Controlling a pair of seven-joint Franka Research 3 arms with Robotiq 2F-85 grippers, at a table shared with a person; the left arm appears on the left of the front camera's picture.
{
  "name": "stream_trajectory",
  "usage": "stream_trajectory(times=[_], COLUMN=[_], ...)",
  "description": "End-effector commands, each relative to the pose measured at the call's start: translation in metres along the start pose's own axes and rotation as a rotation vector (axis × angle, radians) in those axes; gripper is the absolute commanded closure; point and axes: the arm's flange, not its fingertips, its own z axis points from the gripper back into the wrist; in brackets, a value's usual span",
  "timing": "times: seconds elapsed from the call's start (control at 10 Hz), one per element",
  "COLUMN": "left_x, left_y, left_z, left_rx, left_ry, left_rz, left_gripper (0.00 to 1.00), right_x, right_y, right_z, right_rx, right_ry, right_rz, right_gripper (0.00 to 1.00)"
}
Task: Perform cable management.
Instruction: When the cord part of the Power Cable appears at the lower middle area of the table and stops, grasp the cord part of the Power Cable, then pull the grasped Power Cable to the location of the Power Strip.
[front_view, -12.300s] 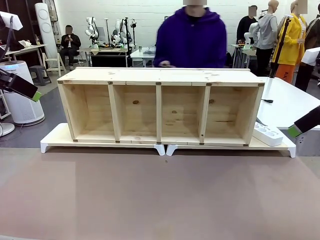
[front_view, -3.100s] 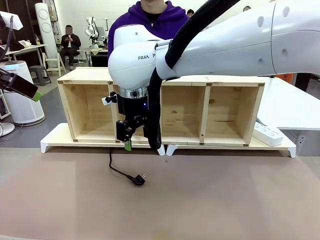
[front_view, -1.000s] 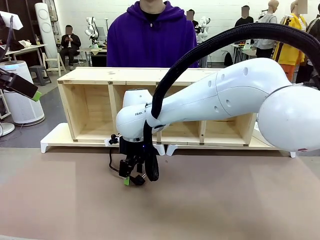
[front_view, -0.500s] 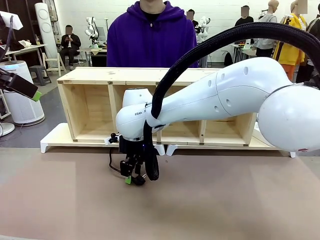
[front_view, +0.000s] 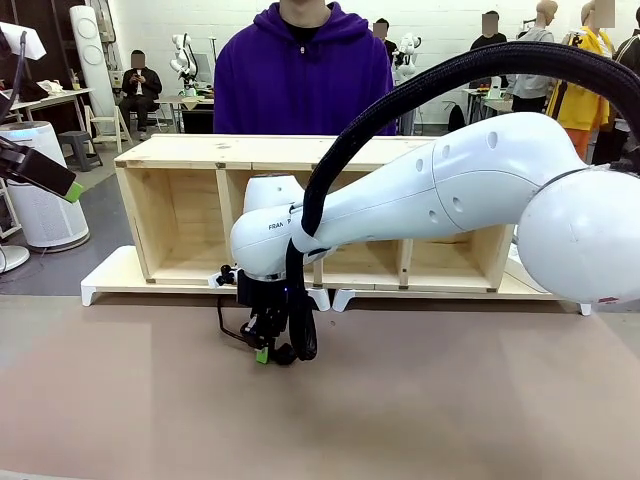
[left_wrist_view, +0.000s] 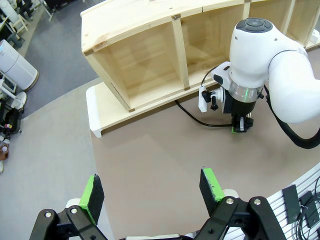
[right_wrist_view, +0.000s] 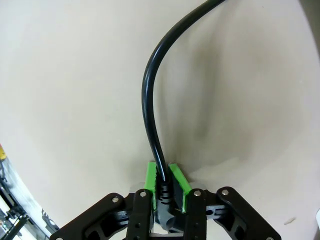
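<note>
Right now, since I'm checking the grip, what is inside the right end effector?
The right end effector pinches the cable, at its plug end, between green pads. The plug's prongs are covered.

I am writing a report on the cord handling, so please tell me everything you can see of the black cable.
The cable is thin, black, round and smooth, rubber-like by its look. Its plug end, with a ribbed collar, is clamped between the green pads of the right claw, low over the brown table. From there it bends in a loose curve across the table to the foot of the wooden shelf.
</note>
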Motion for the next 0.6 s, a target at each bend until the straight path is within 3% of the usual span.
stream_trajectory(times=[0.0, 0.1, 0.5], left_x=[0.0015, 0.0015, 0.0015], left_y=[0.002, 0.002, 0.002], left_z=[-0.0008, -0.0008, -0.0008], left_rx=[0.003, 0.003, 0.003], left_ry=[-0.013, -0.013, -0.013], left_rz=[-0.015, -0.015, -0.015], left_gripper=[0.0, 0.0, 0.0], right_x=[-0.0067, -0.0064, -0.0001], right_y=[0.0027, 0.0027, 0.0001], right_z=[-0.0046, -0.0042, -0.0001], right_rx=[-0.018, -0.017, 0.0], right_ry=[0.021, 0.024, 0.001], right_rz=[-0.025, -0.027, -0.005], right_gripper=[1.0, 0.96, 1.0])
